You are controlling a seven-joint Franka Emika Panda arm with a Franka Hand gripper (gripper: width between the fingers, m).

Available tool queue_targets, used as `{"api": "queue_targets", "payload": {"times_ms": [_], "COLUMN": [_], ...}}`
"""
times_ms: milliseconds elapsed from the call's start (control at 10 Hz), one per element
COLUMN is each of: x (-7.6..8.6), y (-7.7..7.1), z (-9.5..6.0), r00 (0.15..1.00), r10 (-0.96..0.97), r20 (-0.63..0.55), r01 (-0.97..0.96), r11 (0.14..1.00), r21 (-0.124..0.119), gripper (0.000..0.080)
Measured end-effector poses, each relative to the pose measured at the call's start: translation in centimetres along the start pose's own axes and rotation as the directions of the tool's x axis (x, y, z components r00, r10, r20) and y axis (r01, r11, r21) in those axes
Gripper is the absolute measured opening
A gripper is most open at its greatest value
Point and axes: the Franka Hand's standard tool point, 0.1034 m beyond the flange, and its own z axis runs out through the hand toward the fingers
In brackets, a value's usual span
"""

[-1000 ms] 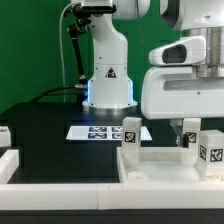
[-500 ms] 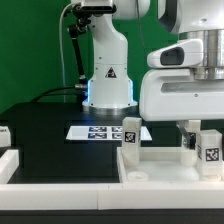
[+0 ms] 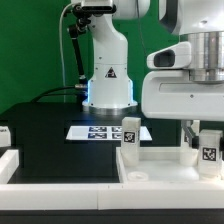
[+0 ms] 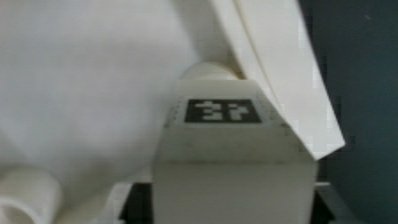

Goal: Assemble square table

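Square top [image 3: 160, 170] sits on the desk [image 3: 50, 140] up front, one leg [image 3: 130, 130] standing at its corner, second leg [image 3: 208, 152] upright right under the arm [image 3: 185, 88]; honestly can't tell if the jaws are clamping it

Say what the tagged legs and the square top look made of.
Legs: probably plastic, matte white, smooth faces with no grain; tags look like printed stickers. Square top: same matte white, moulded-looking raised rim, likely plastic too.
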Motion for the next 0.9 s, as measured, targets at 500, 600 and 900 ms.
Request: {"api": "queue_targets", "payload": {"times_ms": [500, 600, 900], "x": [0.16, 0.04, -0.09], "y": [0.77, 0.68, 0.67], "z": [0.43, 0.41, 0.44], "r00": [0.710, 0.655, 0.665], "r10": [0.696, 0.748, 0.739], "r20": [0.107, 0.110, 0.106], "r01": [-0.701, -0.753, -0.744], "r11": [0.713, 0.658, 0.669], "r21": [0.019, 0.007, 0.003], "gripper": [0.0291, 0.0291, 0.0468]}}
